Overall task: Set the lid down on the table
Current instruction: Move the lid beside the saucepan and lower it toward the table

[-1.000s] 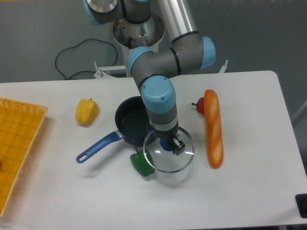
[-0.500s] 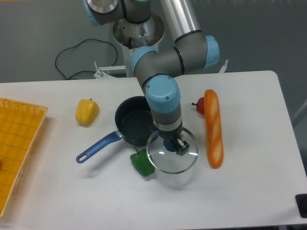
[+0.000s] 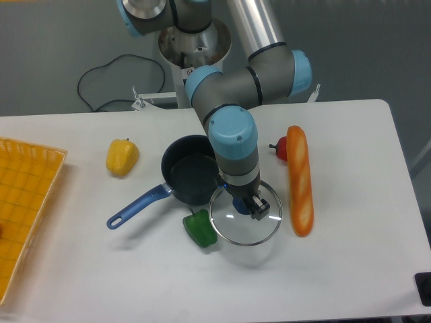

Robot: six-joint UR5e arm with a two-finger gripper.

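End effector clamped narrow on the small central knob of the glass lid, carried flat over the white bench. Lid placed between the green pepper at its left edge and the baguette just to its right, its rear rim near the front wall of the open saucepan. Faint shadow beneath, so likely a little above the surface; actual contact impossible to confirm from this angle.

Handling, as a judgement: rigid glass with a thin metal rim, moderately heavy for its thickness, smooth and slippery on the face, prone to chipping or cracking if dropped or set down on edge. Best held by the knob, as now, since only that gives a centred, balanced grip; level descent and late release advised.

Compared with half a second ago: lid and wrist shifted slightly rightward and a touch forward, farther from the saucepan and closer to the baguette. Over the full second, clearly more so. Yellow pepper, mesh tray and other items unmoved.
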